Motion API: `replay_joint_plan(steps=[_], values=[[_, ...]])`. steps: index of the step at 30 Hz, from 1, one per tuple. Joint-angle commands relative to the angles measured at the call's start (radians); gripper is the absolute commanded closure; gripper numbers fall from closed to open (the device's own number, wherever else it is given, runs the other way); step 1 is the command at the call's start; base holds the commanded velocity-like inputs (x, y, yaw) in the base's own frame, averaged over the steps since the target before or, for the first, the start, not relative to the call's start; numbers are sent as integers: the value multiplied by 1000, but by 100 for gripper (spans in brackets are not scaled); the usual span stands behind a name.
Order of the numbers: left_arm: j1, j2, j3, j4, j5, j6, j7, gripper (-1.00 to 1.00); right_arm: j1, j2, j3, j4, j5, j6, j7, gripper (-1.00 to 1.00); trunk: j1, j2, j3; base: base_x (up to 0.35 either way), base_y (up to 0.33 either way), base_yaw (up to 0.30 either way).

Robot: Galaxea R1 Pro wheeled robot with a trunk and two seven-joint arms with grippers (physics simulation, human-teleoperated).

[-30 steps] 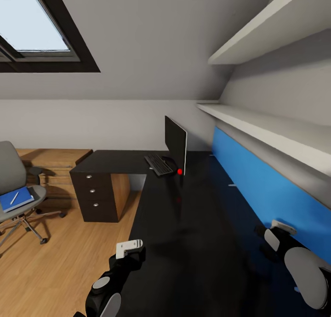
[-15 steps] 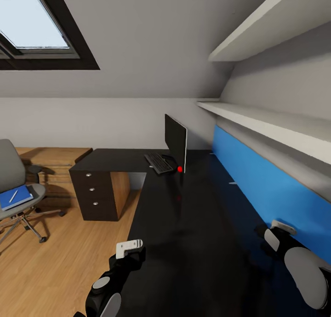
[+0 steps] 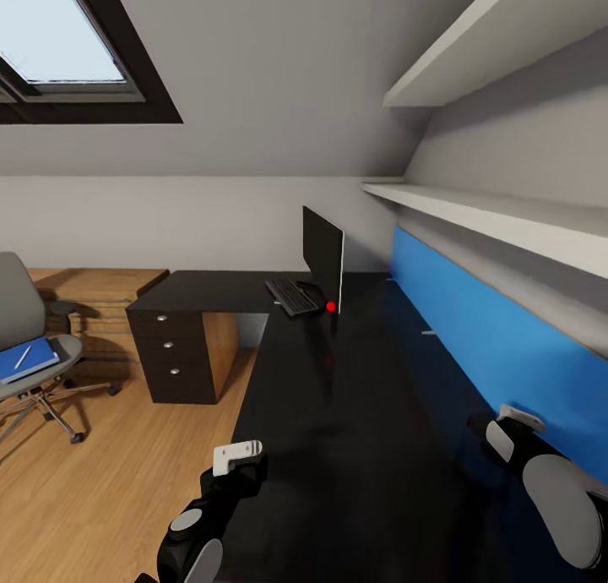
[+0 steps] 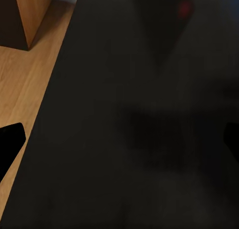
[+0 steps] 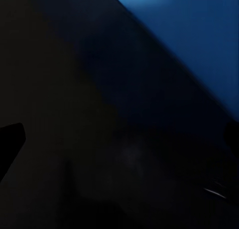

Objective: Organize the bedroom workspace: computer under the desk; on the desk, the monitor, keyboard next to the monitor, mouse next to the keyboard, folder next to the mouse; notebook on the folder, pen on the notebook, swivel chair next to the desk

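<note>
The black desk [image 3: 338, 414] is seen running along the blue wall panel [image 3: 481, 329]. The swivel chair [image 3: 25, 346] is parked well apart on the wood floor, with the folder [image 3: 25, 361] and pen [image 3: 23, 356] laid on its seat. The monitor [image 3: 323, 258] is stood on the desk, the keyboard [image 3: 290, 296] just beside it. The left gripper [image 4: 119, 139] and right gripper [image 5: 119, 139] are held wide apart over the desktop, nothing grasped.
</note>
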Motion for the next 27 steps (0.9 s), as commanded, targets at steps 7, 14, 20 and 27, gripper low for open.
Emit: replay_joint_plan(steps=[7,14,20,27], values=[[-1,1,-2,0,9,2,10,-100,-1,0,0,-2,0,4,-3,-100,19,-36,-17,0,0,0],[-1,0,-3,0,9,2,10,-100,-1,-1,1,-2,2,1,-4,-100,19,-36,-17,0,0,0],[-1,0,-3,0,9,2,10,-100,-1,-1,2,-3,4,0,-6,-100,19,-36,-17,0,0,0],[-1,0,-4,0,9,2,10,-100,-1,-2,3,-5,4,2,-51,-100,19,-36,-17,0,0,0]])
